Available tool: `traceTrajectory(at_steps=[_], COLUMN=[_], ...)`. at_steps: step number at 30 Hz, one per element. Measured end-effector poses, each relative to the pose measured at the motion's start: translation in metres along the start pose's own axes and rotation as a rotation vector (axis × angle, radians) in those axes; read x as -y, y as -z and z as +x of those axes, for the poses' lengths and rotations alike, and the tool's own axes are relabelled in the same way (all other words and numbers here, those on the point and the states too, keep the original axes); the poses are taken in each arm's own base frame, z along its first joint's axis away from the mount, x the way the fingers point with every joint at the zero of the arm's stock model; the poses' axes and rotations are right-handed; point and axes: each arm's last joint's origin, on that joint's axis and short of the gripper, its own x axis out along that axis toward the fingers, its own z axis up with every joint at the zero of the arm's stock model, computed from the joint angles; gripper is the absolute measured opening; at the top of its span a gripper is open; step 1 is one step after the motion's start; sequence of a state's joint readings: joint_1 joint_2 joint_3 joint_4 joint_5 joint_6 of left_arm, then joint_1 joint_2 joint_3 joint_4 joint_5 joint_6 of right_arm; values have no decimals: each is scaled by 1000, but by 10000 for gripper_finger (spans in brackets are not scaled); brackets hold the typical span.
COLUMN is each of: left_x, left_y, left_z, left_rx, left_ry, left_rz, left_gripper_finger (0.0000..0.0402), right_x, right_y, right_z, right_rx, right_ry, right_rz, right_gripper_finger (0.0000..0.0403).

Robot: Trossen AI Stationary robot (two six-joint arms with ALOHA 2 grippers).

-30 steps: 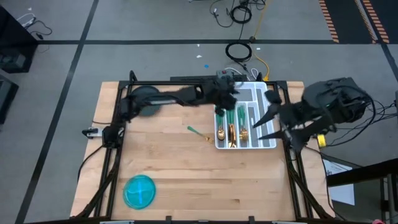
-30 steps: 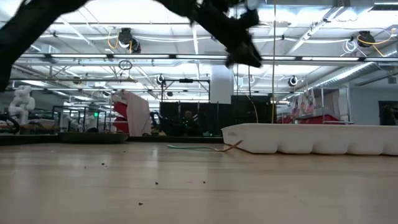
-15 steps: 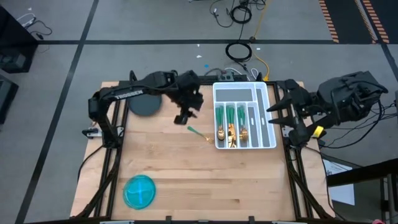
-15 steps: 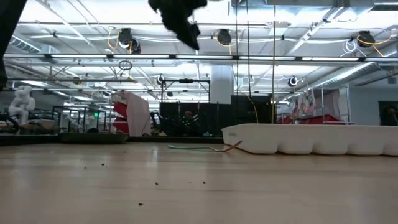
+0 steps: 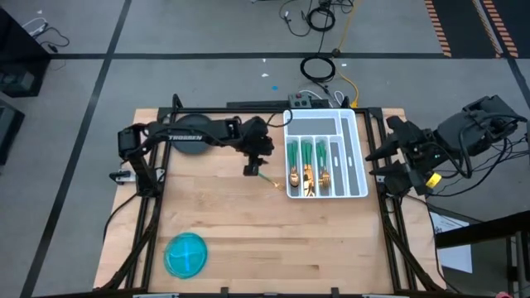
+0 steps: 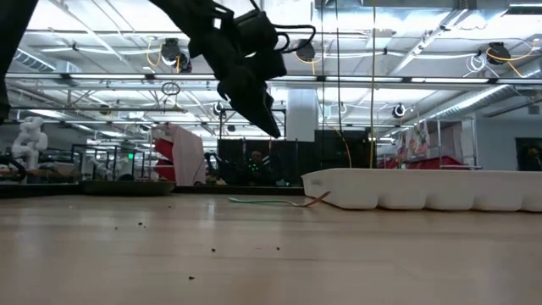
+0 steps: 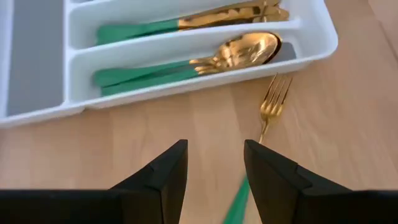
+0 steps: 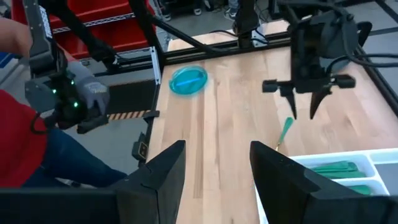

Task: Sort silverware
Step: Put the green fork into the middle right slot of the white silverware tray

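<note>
One fork [image 5: 265, 177] with a gold head and a teal handle lies flat on the wood table, left of the white tray [image 5: 354, 170]. In the left wrist view its head [image 7: 272, 107] points at the tray. Several more forks and spoons [image 5: 307, 164] lie in the tray's left compartments [image 7: 186, 62]. My left gripper [image 5: 252, 164] hovers open above the fork's handle end [image 7: 239, 200], well off the table in the low view [image 6: 269, 123]. My right gripper [image 5: 383, 164] is open beyond the tray's right side, at the table's right edge.
A round blue bowl [image 5: 185, 254] sits near the table's near left corner, also seen in the right wrist view as the bowl [image 8: 188, 79]. A dark round pad [image 5: 189, 142] lies by the far left. A person in red [image 8: 25, 130] sits off the table's near side.
My left gripper has moved from over the tray's left side toward the table's left, then come down over the lone fork's handle end. My right gripper has drawn back from over the tray toward the table's right edge. The fork has not moved.
</note>
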State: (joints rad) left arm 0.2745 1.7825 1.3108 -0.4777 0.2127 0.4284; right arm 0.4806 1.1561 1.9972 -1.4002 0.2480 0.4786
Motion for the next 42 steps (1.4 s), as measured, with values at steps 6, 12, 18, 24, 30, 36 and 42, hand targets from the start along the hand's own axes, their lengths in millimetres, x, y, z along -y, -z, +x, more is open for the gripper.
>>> traceTrajectory(at_steps=[6,12,18,24,30,36,42], left_x=[9,22,27,29,31,34,36], left_y=[6,7,11,20,28,35,34], left_z=[30,54,72,92,110,118,119], left_rx=[-47,-61,-73,-108,-134,-172,-179], left_ry=[57,92,106,132,151,170,173], left_rz=[8,36,46,41,39,52,91], left_gripper_finger=[164,164,164,164,164,78,10], right_x=[0,0,0,0,0,0,0], right_y=[0,0,0,0,0,0,0], right_z=[0,0,0,0,0,0,0], right_rx=[6,6,7,8,8,8,7], right_ry=[12,12,12,10,10,9,8], right_rz=[7,8,8,26,35,42,42], right_gripper_finger=[171,171,171,171,171,171,171])
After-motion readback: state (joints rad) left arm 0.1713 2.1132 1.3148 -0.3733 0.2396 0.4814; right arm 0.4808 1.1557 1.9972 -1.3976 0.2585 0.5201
